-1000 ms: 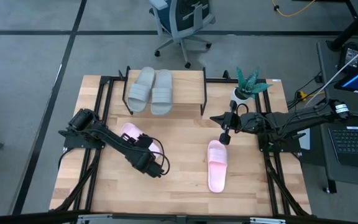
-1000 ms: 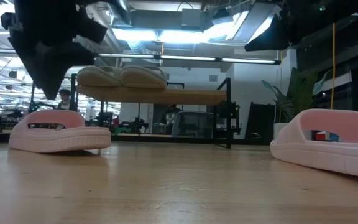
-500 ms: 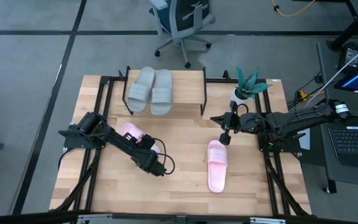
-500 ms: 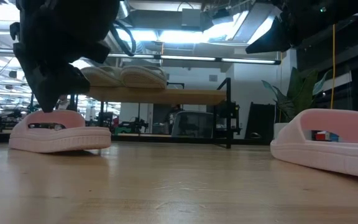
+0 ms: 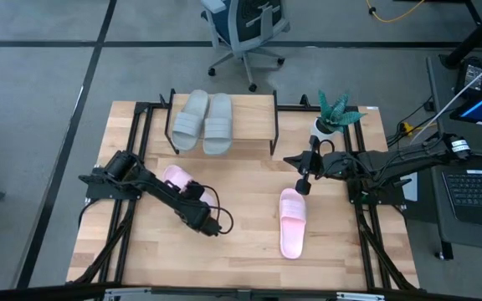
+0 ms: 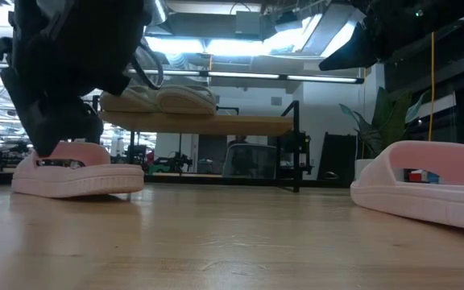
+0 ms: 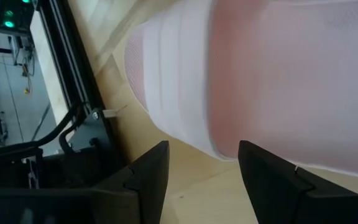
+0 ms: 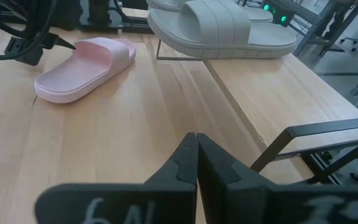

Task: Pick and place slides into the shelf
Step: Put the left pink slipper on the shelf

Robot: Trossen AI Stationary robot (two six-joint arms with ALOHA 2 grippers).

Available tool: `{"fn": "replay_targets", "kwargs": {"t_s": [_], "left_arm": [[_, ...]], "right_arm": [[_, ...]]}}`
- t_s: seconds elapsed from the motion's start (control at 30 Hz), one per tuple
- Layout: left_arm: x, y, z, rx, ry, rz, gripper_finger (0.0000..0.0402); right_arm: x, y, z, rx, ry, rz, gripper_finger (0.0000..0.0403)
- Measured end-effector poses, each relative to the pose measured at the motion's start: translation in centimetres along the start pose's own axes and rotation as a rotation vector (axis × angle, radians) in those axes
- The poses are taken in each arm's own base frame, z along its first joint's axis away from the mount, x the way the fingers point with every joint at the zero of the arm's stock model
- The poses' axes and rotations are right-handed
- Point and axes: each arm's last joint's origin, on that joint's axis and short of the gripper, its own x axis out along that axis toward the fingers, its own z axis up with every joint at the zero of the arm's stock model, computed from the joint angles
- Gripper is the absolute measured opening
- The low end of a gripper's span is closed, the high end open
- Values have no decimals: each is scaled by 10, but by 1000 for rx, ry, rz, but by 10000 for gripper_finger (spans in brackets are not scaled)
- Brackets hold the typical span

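Two pale grey-green slides (image 5: 204, 122) lie side by side on the shelf (image 5: 249, 125) at the table's far side. One pink slide (image 5: 174, 177) lies flat on the table at the left. My left gripper (image 7: 204, 152) is open and slants down close over it, both fingers beside its long near edge, by the strap. In the low view my left gripper (image 6: 51, 141) hangs right at the pink slide's strap (image 6: 83, 153). A second pink slide (image 5: 292, 222) lies on its sole at the right. My right gripper (image 5: 302, 186) is shut and hovers above that slide's far end.
A potted plant (image 5: 335, 117) stands at the table's far right corner. Black frame rails (image 5: 128, 142) run along both sides of the table. Bare wood (image 5: 241, 234) lies between the two pink slides. An office chair (image 5: 245, 29) stands beyond the table.
My left gripper has sunk toward the left pink slide, tipping a little more downward, and stays open. The slide has not moved.
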Motion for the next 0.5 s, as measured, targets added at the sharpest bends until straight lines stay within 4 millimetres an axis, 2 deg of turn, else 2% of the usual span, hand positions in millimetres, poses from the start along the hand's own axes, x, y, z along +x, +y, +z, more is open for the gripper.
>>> {"fn": "replay_targets", "kwargs": {"t_s": [0.5], "left_arm": [[4,1,0,3,3,15,184]], "right_arm": [[0,0,0,0,1,0,4]]}}
